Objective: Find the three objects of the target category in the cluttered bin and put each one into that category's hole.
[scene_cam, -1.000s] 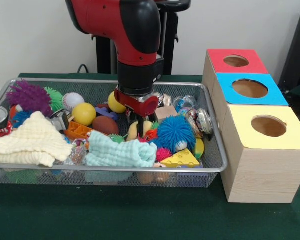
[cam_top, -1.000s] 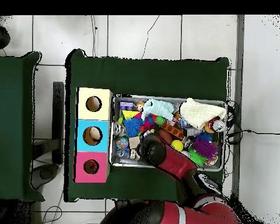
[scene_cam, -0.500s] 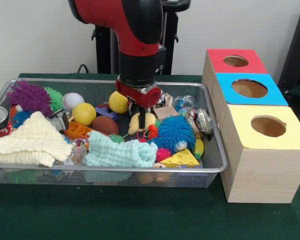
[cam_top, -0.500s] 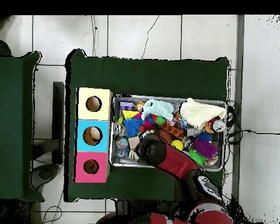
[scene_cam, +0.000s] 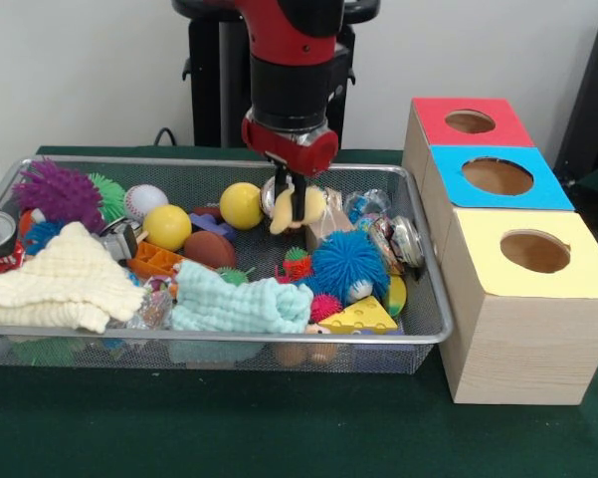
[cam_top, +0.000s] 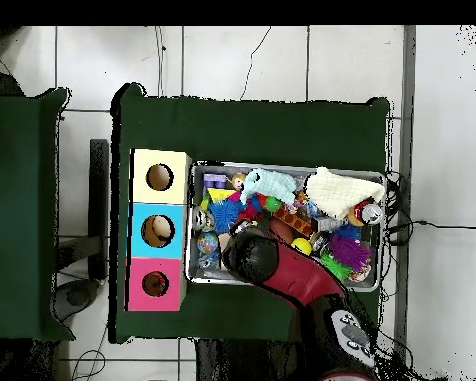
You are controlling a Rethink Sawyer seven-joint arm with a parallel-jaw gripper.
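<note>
— Below the claw [scene_cam: 293,202], nearest the camera?
— A yellow cheese wedge [scene_cam: 357,318] and a mint cloth [scene_cam: 241,305] at the mesh bin's [scene_cam: 430,317] front wall, then a blue spiky ball [scene_cam: 348,264].
— And the claw itself?
— Pinched on a pale yellow banana toy [scene_cam: 297,208], lifted a little but still amid the clutter, a yellow ball [scene_cam: 241,205] just beside it.
— Farther on?
— Beside the bin on the bench [scene_cam: 229,428], three boxes with holes: yellow [scene_cam: 533,250], blue [scene_cam: 498,176], red [scene_cam: 470,121].
</note>
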